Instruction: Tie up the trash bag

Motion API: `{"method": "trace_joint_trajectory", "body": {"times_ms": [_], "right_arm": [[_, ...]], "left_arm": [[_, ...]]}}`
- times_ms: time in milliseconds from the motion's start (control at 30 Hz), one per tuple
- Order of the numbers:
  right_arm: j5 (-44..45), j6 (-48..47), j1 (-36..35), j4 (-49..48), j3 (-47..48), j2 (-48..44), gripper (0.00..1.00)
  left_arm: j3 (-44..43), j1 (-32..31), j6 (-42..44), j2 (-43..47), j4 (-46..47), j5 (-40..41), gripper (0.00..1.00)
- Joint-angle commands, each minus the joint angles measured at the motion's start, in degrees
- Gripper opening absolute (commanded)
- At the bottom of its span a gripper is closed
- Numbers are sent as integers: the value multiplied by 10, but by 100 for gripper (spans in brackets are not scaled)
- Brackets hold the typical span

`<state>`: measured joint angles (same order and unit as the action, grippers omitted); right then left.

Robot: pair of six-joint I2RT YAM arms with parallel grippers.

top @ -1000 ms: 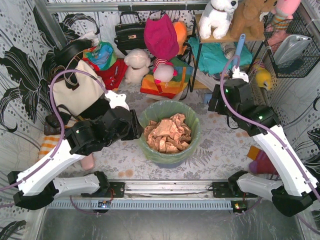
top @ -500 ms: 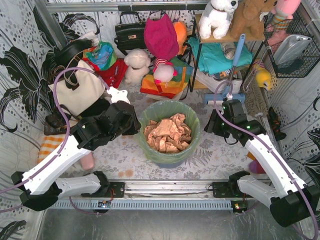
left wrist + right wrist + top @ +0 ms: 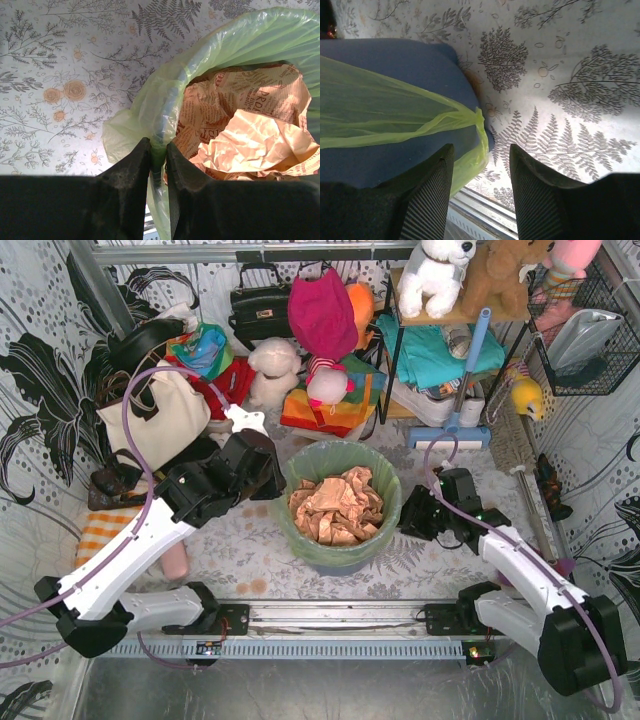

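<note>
The trash bag (image 3: 338,540) is thin light-green plastic lining a blue-grey round bin, with crumpled brown paper (image 3: 335,505) inside. My left gripper (image 3: 275,485) sits at the bag's left rim. In the left wrist view it (image 3: 158,150) is shut on the bag's rim (image 3: 162,107), the green film pinched between the jaws. My right gripper (image 3: 408,520) is low at the bin's right side. In the right wrist view it (image 3: 481,155) is open, with a hanging flap of the bag (image 3: 475,135) between its fingers, untouched, against the bin wall (image 3: 385,155).
A cream tote bag (image 3: 155,420) stands behind the left arm. Soft toys, bags and clothes (image 3: 320,350) crowd the back. A shelf rack (image 3: 440,350) and a blue-handled mop (image 3: 462,380) stand at the back right. A metal rail (image 3: 340,615) runs along the near edge.
My right arm has swung down and left from the back right to the bin's right side. My left gripper has shifted slightly up along the bag's left rim.
</note>
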<state>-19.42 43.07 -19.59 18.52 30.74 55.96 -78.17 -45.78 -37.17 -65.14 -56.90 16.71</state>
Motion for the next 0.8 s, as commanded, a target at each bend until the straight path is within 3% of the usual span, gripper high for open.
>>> {"method": "trace_joint_trajectory", "body": {"times_ms": [0,267,767], "right_arm": [[-74,44,4,-124,-32,16,47],[-109,67,4,-208,-81,83,45],[-78,36,5,-194,-85,138,29]], "left_arm": [[1,7,16,-6,38,-13,27],[-1,11,18,-13,39,-17,28],[17,19,21,-9,50,-27,29]]}}
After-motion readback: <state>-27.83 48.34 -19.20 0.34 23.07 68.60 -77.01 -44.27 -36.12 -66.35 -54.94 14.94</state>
